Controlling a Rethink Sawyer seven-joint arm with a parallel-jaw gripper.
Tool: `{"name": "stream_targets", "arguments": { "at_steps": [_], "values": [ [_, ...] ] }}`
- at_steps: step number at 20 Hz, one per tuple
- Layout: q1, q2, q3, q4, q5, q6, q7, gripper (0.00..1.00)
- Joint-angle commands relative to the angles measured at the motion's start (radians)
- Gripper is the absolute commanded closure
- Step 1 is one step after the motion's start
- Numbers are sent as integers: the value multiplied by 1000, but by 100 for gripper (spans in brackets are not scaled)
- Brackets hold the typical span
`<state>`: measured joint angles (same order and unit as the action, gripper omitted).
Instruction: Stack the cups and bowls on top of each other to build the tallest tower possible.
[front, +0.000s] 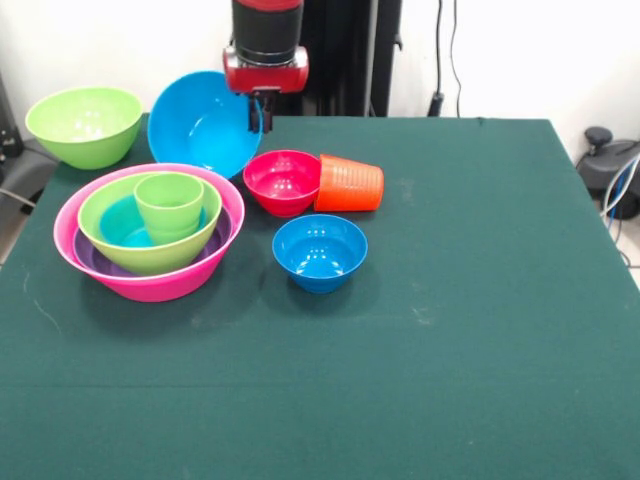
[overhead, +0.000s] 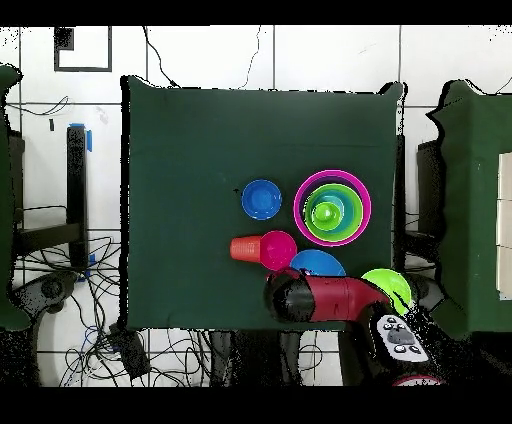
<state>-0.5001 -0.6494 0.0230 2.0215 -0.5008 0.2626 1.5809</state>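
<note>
Nest of pink bowl (front: 150, 285), purple, green, teal bowls and green cup (front: 169, 205) stands at table's nine o'clock | gripper (front: 262, 108) grasps tilted large blue bowl (front: 200, 125) | we judge five pieces left.

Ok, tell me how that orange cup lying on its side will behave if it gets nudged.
The orange cup is round and tapered, so it would probably roll in a curve rather than straight. It lies against the red bowl, which may block rolling that way. It looks like thin plastic, likely light and easy to shift.
</note>
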Motion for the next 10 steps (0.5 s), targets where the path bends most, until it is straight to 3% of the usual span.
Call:
{"name": "stream_targets", "arguments": {
  "at_steps": [1,10],
  "values": [
    [83,-32,-30,92,44,-125,253,100],
    [174,-72,-121,149,77,-162,369,100]
  ]
}}
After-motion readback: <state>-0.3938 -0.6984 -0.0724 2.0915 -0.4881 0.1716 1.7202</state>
